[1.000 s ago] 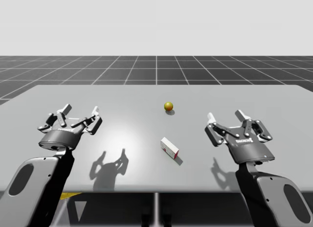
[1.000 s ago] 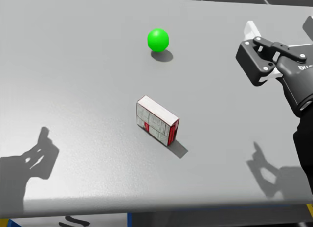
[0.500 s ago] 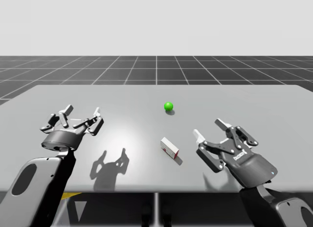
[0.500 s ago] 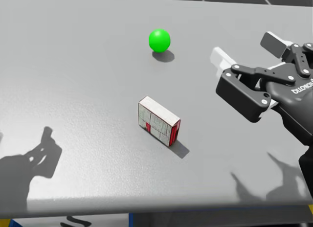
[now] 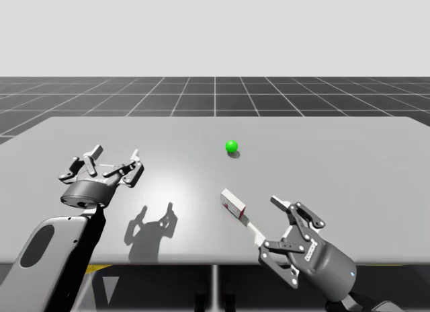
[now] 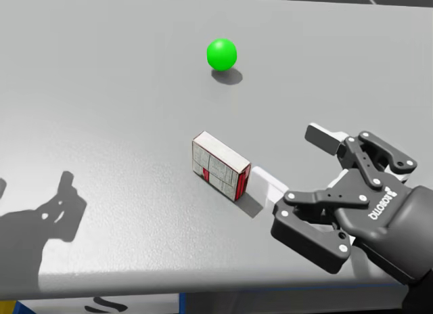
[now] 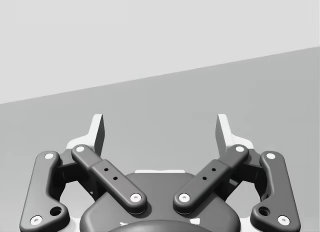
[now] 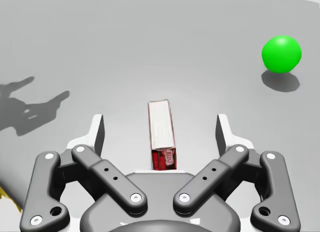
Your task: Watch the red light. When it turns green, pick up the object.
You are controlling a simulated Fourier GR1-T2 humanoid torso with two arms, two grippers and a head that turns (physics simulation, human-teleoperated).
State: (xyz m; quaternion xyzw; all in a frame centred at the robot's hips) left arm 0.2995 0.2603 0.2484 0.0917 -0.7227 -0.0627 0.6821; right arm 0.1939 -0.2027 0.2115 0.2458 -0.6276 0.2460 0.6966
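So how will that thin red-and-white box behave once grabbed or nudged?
The box stands on a narrow edge, so a push on its broad face would probably tip it. Flat sides: it shouldn't roll. Small and thin, it's likely light.

My dark grey, two-finger left end effector hovers above the left side of the table. Its white-tipped fingers are spread wide and point away from me. My right end effector is low near the table's front edge and angled leftward, its fingers likewise spread wide apart.
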